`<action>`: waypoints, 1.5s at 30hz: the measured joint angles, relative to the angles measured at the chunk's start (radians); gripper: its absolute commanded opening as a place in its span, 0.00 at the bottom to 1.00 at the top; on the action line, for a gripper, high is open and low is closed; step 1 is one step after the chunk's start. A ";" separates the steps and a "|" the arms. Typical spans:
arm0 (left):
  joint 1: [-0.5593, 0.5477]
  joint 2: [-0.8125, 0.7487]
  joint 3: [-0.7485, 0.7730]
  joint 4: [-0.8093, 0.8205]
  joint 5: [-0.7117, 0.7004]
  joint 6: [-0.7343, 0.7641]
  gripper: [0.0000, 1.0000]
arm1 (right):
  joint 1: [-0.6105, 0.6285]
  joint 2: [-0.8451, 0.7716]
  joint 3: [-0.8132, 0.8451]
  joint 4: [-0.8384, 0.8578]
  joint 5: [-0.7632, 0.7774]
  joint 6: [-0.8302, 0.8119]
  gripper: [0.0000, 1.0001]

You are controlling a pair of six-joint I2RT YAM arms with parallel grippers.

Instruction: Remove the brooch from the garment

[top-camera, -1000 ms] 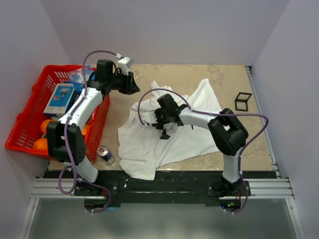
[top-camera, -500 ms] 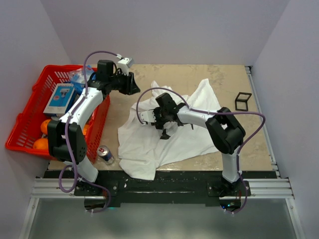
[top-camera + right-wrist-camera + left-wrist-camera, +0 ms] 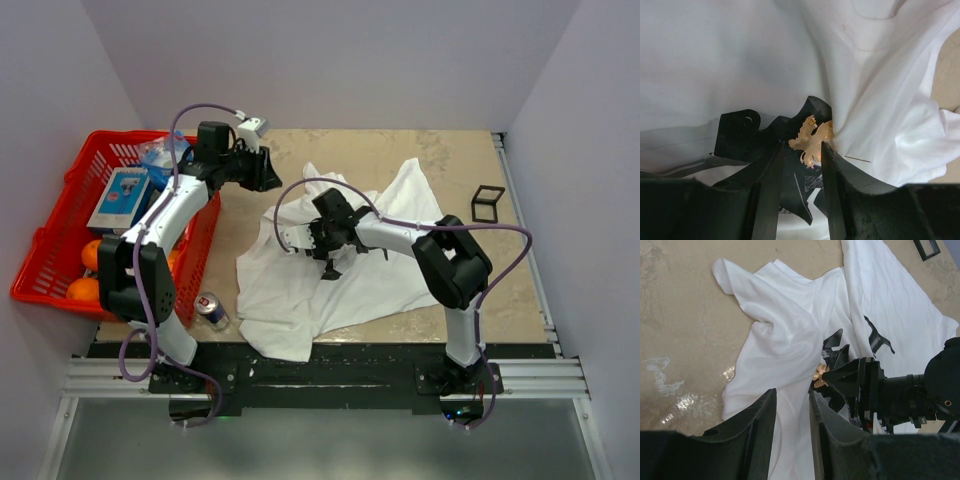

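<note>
Oranges [image 3: 92,253], box [image 3: 118,198] in red basket [image 3: 55,230] near garment [image 3: 290,290]

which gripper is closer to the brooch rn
Right. The right gripper has its tips at the brooch on the shirt; the left gripper hangs off the shirt's edge beside the red basket, well apart.

Bright, even light; soft shadows

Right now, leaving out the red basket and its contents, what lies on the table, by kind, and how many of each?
T-shirt: 1
Brooch: 1
Drink can: 1
Black square frame: 1
Total: 4
</note>
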 measured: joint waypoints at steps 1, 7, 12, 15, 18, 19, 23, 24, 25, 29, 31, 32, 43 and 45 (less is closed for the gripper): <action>0.000 0.000 0.000 0.000 0.000 0.000 0.38 | 0.000 0.000 0.000 0.000 0.001 0.000 0.40; 0.000 0.005 0.000 0.000 0.000 0.000 0.39 | 0.000 0.025 0.013 0.020 0.027 0.001 0.40; 0.000 0.010 0.000 0.000 0.000 0.000 0.40 | 0.002 0.051 0.041 0.042 0.053 -0.001 0.40; 0.000 0.010 0.000 0.000 0.000 0.000 0.40 | 0.003 0.051 0.041 0.043 0.057 -0.006 0.39; 0.000 0.010 0.000 0.000 0.000 0.000 0.40 | 0.003 0.051 0.041 0.040 0.059 -0.018 0.40; 0.000 0.010 0.000 0.000 0.000 0.000 0.40 | 0.003 0.051 0.041 0.038 0.058 -0.026 0.40; 0.000 0.010 0.000 0.000 0.001 0.000 0.40 | 0.003 0.051 0.041 0.034 0.057 -0.044 0.26; 0.000 0.011 0.000 0.000 0.001 0.000 0.40 | 0.003 0.051 0.041 0.035 0.059 -0.046 0.24; 0.000 0.011 0.002 -0.001 0.001 0.000 0.40 | 0.004 0.051 0.041 0.037 0.064 -0.041 0.22; 0.000 0.012 0.010 0.000 0.003 0.000 0.40 | 0.003 0.051 0.041 0.066 0.093 -0.014 0.10; 0.000 0.012 0.011 0.000 0.004 0.000 0.40 | 0.003 0.051 0.043 0.079 0.104 0.002 0.06; 0.000 0.012 0.011 0.000 0.005 0.000 0.40 | 0.003 0.051 0.047 0.081 0.105 0.012 0.03; 0.000 0.019 0.011 0.000 0.015 0.000 0.40 | -0.023 0.076 0.216 -0.066 0.055 0.129 0.00; 0.000 0.021 0.011 0.000 0.017 0.000 0.40 | -0.033 0.102 0.271 -0.119 0.029 0.162 0.00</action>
